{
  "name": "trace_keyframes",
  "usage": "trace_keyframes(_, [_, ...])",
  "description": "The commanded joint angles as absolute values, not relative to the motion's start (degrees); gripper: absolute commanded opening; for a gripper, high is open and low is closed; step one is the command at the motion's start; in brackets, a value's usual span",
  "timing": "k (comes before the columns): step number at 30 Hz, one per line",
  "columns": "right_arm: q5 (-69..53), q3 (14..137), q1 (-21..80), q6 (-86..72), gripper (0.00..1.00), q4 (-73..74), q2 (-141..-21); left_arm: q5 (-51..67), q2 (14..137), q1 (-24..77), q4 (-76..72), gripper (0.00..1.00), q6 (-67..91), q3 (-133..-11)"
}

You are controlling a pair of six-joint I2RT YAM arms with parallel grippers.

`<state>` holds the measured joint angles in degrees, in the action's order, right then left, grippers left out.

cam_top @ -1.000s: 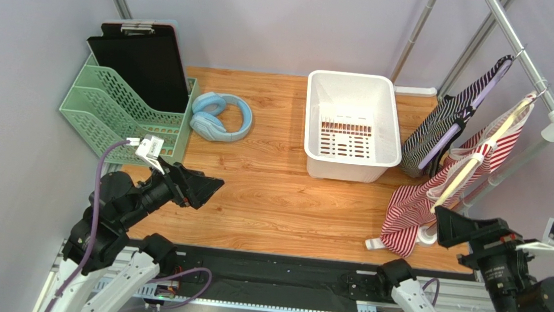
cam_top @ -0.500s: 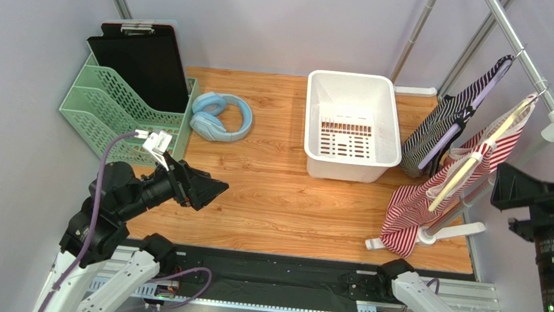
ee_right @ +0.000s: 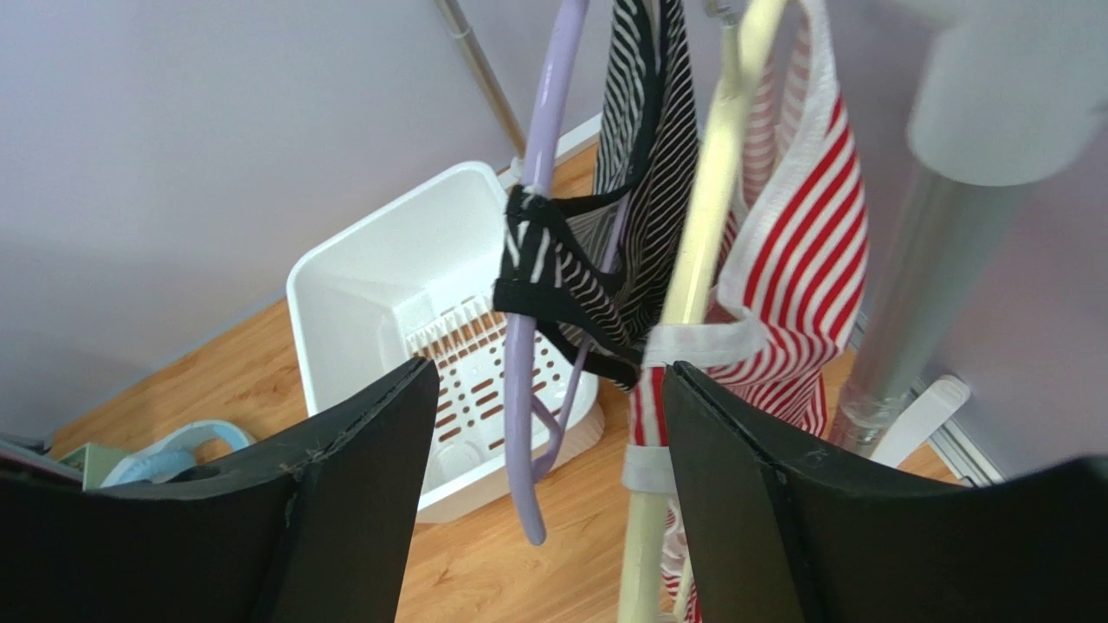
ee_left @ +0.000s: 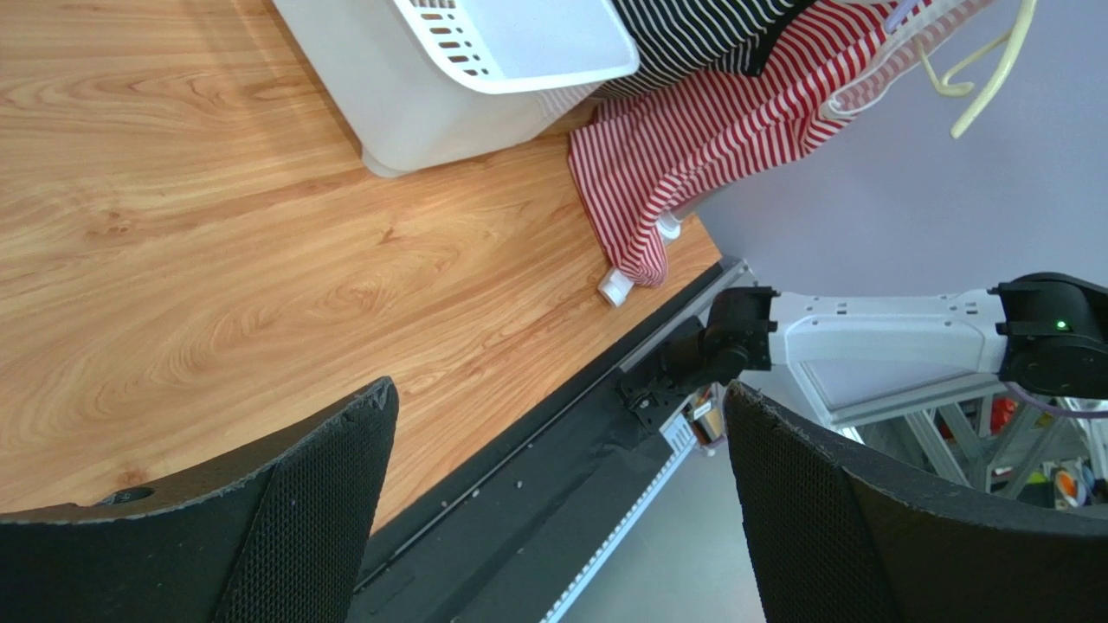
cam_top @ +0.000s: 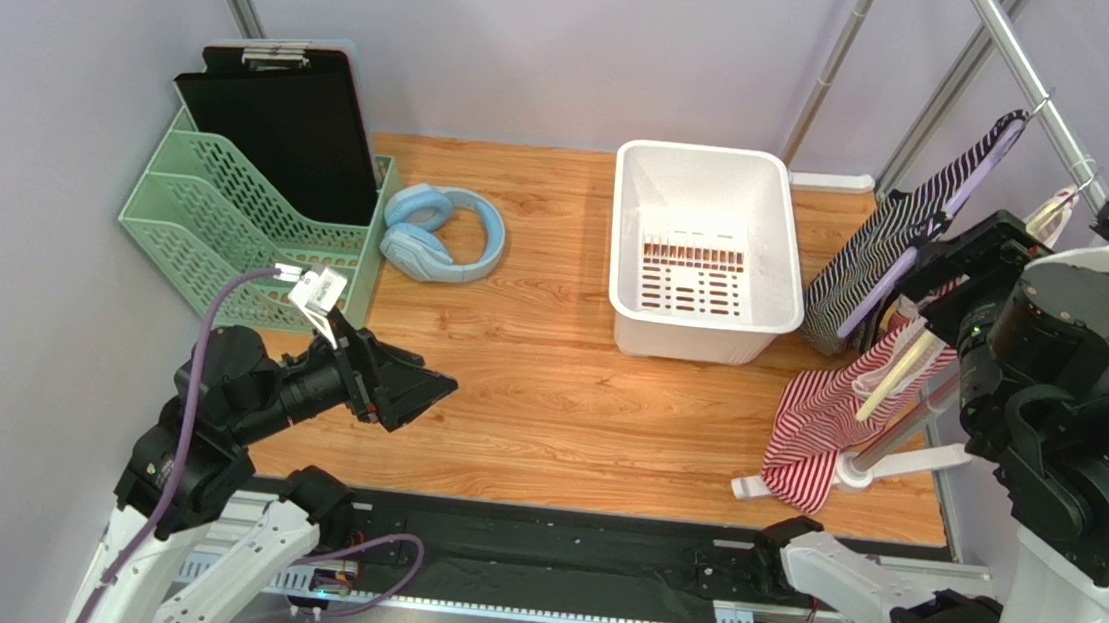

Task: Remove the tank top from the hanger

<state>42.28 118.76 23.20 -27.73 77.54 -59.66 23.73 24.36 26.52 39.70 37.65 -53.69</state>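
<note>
From above: the left arm is held well above the wood-grain table (cam_top: 539,386), its left gripper (cam_top: 422,383) pointing right with the black, mesh-textured fingers spread wide and nothing between them. The right arm is reared up tall at the right edge, its right gripper (cam_top: 934,270) level with the clothes hanging from the metal rail (cam_top: 1041,83). The red-striped tank top (cam_top: 822,426) droops off a cream hanger (cam_top: 890,374), its hem trailing onto the table. Just behind it hangs the black-striped tank top (cam_top: 858,278) on a lavender hanger (cam_top: 1007,136). Beside them sits a white slotted plastic basket (cam_top: 710,154). Far left are a green lattice file tray (cam_top: 222,215), a black clipboard (cam_top: 291,116) and blue padded headphones (cam_top: 440,231).

Left wrist view: the fingers are fully apart, framing bare wood. The basket's corner and the soft, rumpled red-striped cloth lie well beyond them.

Right wrist view: the jaws stand apart and grip nothing. The smooth, curved lavender hanger and a knotted black-striped strap hang in the gap between the fingers. The cream hanger, with the white-edged red-striped strap, hangs right beside the right-hand finger. Whether it touches, I cannot tell. Both tops are on their hangers.
</note>
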Motion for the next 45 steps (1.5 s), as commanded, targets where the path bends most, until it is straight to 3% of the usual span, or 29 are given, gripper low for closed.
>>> trace_keyframes(1, [49.47, 117.43, 23.29, -27.07, 0.69, 87.01, -56.95, 25.22, 23.99, 26.28, 39.9, 0.98, 38.06, -55.11])
trace_keyframes(14, [54.05, 113.21, 23.29, -26.02, 0.65, 85.96, -58.18, 25.49, 23.64, 26.19, 40.52, 0.97, 38.32, -54.93])
trace_keyframes(31, [57.04, 105.03, 23.29, -27.95, 0.5, 83.76, -56.86, 25.14, 22.85, 26.28, 43.15, 0.97, 37.71, -56.16])
trace_keyframes(45, [55.9, 111.08, 23.2, -29.62, 0.0, 83.23, -57.75, 24.52, 22.85, 26.28, 45.26, 0.97, 37.0, -58.27])
